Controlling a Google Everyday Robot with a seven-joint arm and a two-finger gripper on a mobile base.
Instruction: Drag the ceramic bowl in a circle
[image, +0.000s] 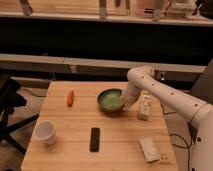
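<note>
The ceramic bowl (109, 100) is round and dark green with a paler green inside. It sits on the wooden table (80, 125), right of the middle and toward the back. My gripper (124, 102) comes down from the white arm (165, 97) on the right and is at the bowl's right rim, touching or gripping it.
A red-orange carrot-like item (70, 98) lies at the back left. A white cup (45, 132) stands at the front left. A black remote (94, 139) lies at the front middle. A white bottle-like item (144, 107) is right of the bowl, a white packet (149, 149) at the front right.
</note>
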